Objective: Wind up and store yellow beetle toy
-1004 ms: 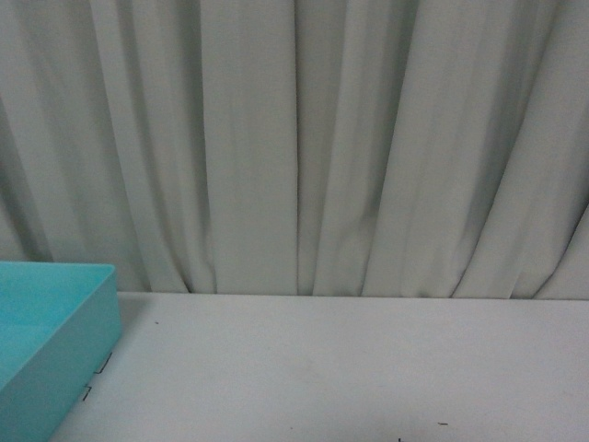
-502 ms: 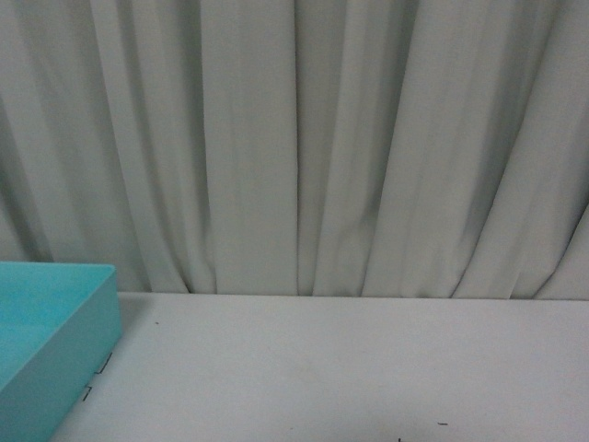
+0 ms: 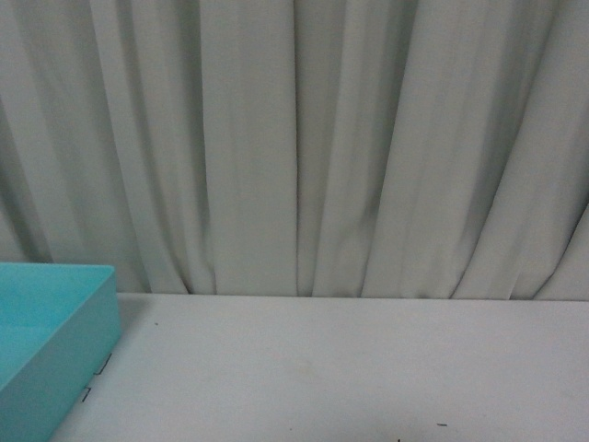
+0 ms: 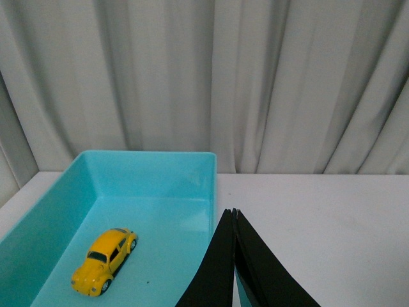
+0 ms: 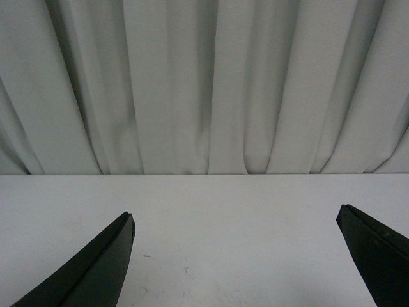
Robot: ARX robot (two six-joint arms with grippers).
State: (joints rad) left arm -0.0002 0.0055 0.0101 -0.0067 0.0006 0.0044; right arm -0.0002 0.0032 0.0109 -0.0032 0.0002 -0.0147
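Beetle toy is sitting on its wheels on the floor of the teal bin, toward one long wall and well away from the far end. It's angled a bit across the bin rather than lined up with the walls. Nothing is touching it, glossy yellow with dark windows, looks fine.

My left gripper has its two black fingers pressed together, tips meeting in a point with no gap and nothing between them. It's hanging over the bin's near long wall, right about at the rim, with the car off to one side and clear of it.

My right gripper is spread wide, one finger at each side of its wrist view, nothing between them but bare white table. It's over an open patch of tabletop facing the grey curtain.

From the front view only a corner of the bin shows at the left edge, sitting on the table, with a couple of small dark marks on the surface beside it. Neither arm shows there, and the car is out of that shot too.
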